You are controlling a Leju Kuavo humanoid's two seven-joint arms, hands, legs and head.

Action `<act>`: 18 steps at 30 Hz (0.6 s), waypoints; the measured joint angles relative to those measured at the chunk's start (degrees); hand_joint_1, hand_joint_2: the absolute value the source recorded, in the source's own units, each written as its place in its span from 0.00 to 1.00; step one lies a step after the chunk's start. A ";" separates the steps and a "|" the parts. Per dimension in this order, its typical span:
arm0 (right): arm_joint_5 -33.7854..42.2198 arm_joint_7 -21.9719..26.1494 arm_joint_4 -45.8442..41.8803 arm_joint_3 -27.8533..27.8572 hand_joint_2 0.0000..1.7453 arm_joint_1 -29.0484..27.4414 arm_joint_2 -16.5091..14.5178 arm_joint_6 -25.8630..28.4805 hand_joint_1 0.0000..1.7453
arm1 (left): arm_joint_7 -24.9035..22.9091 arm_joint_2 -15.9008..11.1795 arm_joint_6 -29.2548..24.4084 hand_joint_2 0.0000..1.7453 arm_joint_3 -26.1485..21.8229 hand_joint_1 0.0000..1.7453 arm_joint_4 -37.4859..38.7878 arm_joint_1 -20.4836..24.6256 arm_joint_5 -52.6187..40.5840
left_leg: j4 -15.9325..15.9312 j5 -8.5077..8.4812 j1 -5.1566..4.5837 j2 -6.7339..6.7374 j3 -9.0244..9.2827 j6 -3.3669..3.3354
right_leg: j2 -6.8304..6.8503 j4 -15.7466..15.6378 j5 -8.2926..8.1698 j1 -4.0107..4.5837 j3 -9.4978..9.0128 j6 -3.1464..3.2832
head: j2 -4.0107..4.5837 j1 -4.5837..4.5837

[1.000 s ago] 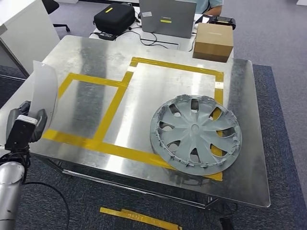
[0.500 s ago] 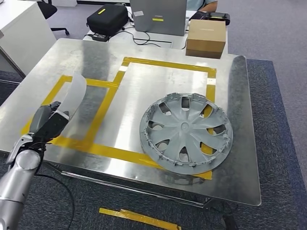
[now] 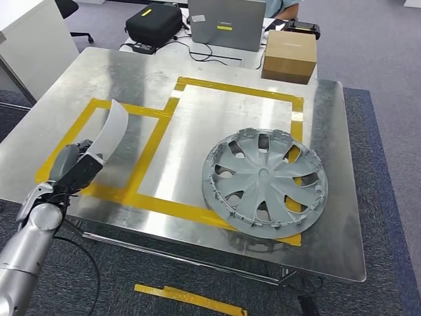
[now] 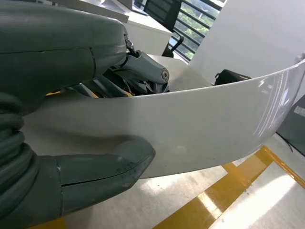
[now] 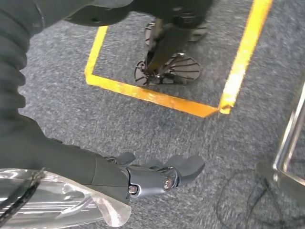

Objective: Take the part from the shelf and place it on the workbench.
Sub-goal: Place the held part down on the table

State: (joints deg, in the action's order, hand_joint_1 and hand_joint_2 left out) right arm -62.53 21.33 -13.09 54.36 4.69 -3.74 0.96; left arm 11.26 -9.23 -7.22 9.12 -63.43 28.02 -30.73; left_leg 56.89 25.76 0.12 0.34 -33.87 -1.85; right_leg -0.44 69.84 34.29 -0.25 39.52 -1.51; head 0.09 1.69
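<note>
At the left edge of the table [image 3: 59, 85], the left robot hand [image 3: 74, 168] pinches one end of the curved white part [image 3: 113, 125], thumb on one face and fingers on the other, as the left wrist view shows close up [image 4: 201, 129]. The part stands tilted up and away from the hand, over the smaller yellow-taped box [image 3: 94, 108], and looks clear of the metal surface. To place it well, I would lower it flat inside that box, let the free end touch first, then release only once it rests steadily; a thin curved panel may rock or slide. Further right, the grey wheel cover [image 3: 264, 183] lies across the larger box's front right corner, well apart. The right robot hand [image 5: 158, 174] hangs over the carpet, fingers loosely spread, holding nothing.
</note>
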 joint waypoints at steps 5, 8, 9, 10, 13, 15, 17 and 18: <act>0.00 -0.02 0.00 0.02 1.00 -0.09 0.10 0.02 0.00 | 0.00 0.15 0.03 1.00 0.14 1.00 0.63 -0.08 0.00 | 0.24 0.10 -0.05 -0.06 0.05 0.20 | 0.06 -5.18 -4.44 -0.28 -2.60 -0.32 | 0.00 0.01; 0.00 -0.02 0.00 0.00 1.00 0.01 0.15 0.01 0.00 | 0.01 0.22 0.03 1.00 0.16 1.00 0.73 0.12 -0.01 | 0.80 0.10 -0.37 -0.14 -0.37 0.97 | 0.02 -12.07 -6.11 -0.27 -6.29 0.24 | 0.00 -0.07; 0.00 -0.02 0.00 0.00 1.00 -0.04 0.15 0.01 0.00 | 0.01 0.26 0.03 1.00 0.19 1.00 0.77 0.16 -0.01 | 0.87 0.01 -0.41 -0.16 -0.49 1.21 | 0.00 -12.18 -6.18 -0.18 -6.36 0.53 | 0.00 -0.08; 0.00 -0.04 0.00 0.00 1.00 -0.09 0.15 0.01 0.00 | 0.02 0.27 0.03 1.00 0.24 1.00 0.81 0.16 -0.03 | 0.86 0.04 -0.36 -0.17 -0.55 1.46 | 0.01 -12.20 -6.30 -0.24 -6.36 0.91 | 0.00 -0.05; -0.01 -0.04 0.00 0.00 1.00 -0.04 0.14 0.01 0.00 | 0.02 0.26 0.03 1.00 0.39 1.00 0.86 0.33 -0.04 | 4.65 2.77 -0.13 -0.21 -2.10 2.35 | 0.06 -12.57 -6.68 -0.55 -6.51 1.96 | 0.00 -0.25; -0.19 -0.05 0.00 0.00 1.00 -0.01 0.15 -0.01 0.00 | -0.17 0.27 0.13 1.00 0.48 1.00 1.10 0.49 -0.52 | 12.14 6.40 0.11 -0.21 -5.31 2.86 | 0.06 -12.55 -6.69 -0.52 -6.49 2.23 | 0.00 -0.37; -0.56 -0.17 0.00 -0.02 1.00 0.07 0.15 -0.14 0.00 | -0.74 0.40 0.33 1.00 0.81 1.00 2.27 0.96 -2.07 | 17.15 7.62 0.31 -0.21 -7.52 3.06 | 0.06 -12.50 -6.68 -0.49 -6.49 2.25 | 0.00 -0.35; -0.72 -0.25 0.00 -0.04 1.00 0.16 0.15 -0.22 0.00 | -0.98 0.54 0.39 1.00 1.06 1.00 3.16 1.49 -2.96 | 16.46 6.57 0.36 -0.20 -7.19 3.03 | 0.05 -12.45 -6.68 -0.49 -6.49 2.25 | 0.00 -0.36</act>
State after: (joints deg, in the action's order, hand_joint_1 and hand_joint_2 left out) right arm -63.25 21.08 -13.09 54.32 4.85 -3.58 0.73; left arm 10.28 -8.69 -6.83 10.18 -60.27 29.51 -33.69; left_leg 73.35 32.34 0.49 0.13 -41.05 1.18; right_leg -0.38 57.39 27.61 -0.74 33.03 0.73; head 0.09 1.33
